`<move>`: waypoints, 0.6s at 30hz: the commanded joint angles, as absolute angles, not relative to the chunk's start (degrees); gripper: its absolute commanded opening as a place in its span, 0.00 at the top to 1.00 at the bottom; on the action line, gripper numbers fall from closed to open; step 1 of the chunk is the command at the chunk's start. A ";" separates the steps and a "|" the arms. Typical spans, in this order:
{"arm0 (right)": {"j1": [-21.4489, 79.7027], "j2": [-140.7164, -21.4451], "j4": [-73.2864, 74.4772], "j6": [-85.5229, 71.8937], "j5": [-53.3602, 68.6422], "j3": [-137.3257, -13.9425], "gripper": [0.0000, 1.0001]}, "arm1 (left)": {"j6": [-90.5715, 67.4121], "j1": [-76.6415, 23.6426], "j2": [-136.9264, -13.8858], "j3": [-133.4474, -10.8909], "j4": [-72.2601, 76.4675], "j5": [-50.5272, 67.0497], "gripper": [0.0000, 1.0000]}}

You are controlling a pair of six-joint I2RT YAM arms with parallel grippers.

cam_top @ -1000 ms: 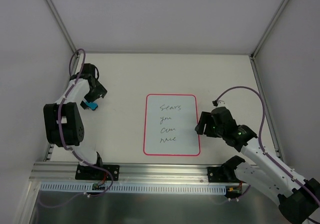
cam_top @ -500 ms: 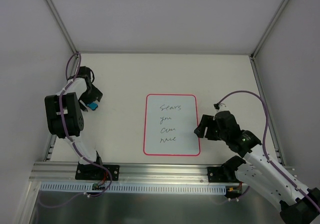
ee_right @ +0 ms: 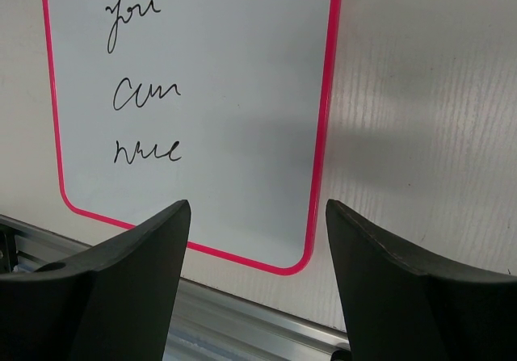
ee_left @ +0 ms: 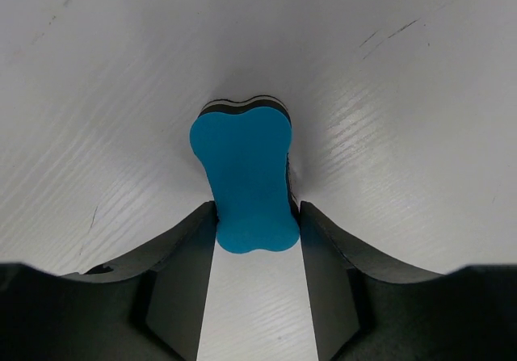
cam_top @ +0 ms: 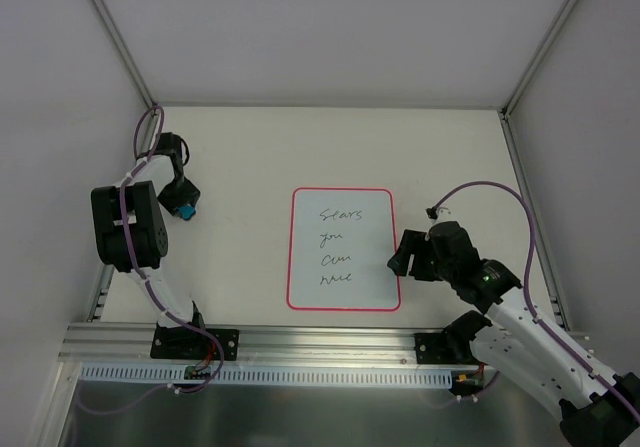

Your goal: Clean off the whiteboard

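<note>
The whiteboard [cam_top: 342, 249], white with a pink border, lies flat mid-table with several lines of dark handwriting on it. In the right wrist view the whiteboard [ee_right: 202, 94] shows its near right corner. A small blue eraser [cam_top: 186, 211] rests on the table at the far left. My left gripper [cam_top: 183, 205] points down over it. In the left wrist view the eraser [ee_left: 245, 179] has its near end pinched between the fingers of my left gripper [ee_left: 258, 220]. My right gripper [cam_top: 400, 254] hovers open by the board's right edge, and in its own view the right gripper [ee_right: 258, 216] has nothing between its fingers.
An aluminium rail [cam_top: 300, 342] runs along the near table edge, also seen as the rail [ee_right: 242, 329] below the board. White enclosure walls stand on the left, the right and the far side. Bare table surface [cam_top: 250, 157] lies between the eraser and the board.
My left gripper's fingers closed in from wide open onto the eraser's sides, and the left arm drew back slightly. The right gripper shifted a little and then held still.
</note>
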State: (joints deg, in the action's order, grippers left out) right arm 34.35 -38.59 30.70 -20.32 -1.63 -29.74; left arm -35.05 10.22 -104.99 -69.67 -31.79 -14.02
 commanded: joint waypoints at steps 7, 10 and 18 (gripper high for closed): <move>34.19 -37.71 31.72 -20.30 -2.10 -29.35 0.27 | -31.91 10.63 -103.37 -71.46 -31.38 -12.05 0.76; 34.10 -37.88 33.30 -20.91 -5.09 -30.32 0.27 | -30.42 10.11 -101.35 -69.53 -31.29 -8.10 0.84; 30.33 -45.87 35.60 -23.30 -10.63 -33.48 0.36 | -24.79 -0.52 -88.78 -63.73 -31.29 -5.45 0.92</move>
